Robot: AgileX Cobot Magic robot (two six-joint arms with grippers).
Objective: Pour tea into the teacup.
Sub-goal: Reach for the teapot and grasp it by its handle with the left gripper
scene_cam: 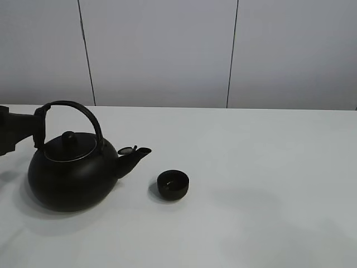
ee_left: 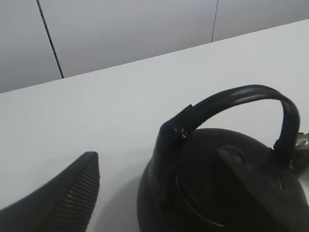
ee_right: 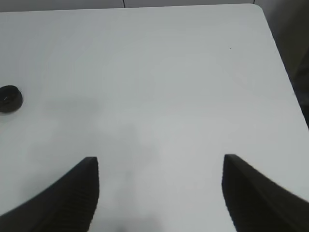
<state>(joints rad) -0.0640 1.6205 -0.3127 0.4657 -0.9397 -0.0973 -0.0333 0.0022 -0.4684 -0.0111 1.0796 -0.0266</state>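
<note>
The big black kettle (scene_cam: 70, 173) stands on the white table (scene_cam: 256, 167) at the left, its spout pointing right toward the teacup. The small matte-black teacup (scene_cam: 173, 184) stands upright just right of the spout, apart from it; it also shows small in the right wrist view (ee_right: 9, 98). My left gripper (scene_cam: 34, 129) is at the left end of the kettle's arched handle (ee_left: 231, 99). One left finger (ee_left: 63, 203) shows, set wide; the other is lost against the dark kettle. My right gripper (ee_right: 159, 159) is open and empty over bare table, well away from the teacup.
A pale panelled wall (scene_cam: 167, 50) rises behind the table's far edge. The table's corner and side edge (ee_right: 270, 29) show in the right wrist view. The right arm is outside the exterior high view.
</note>
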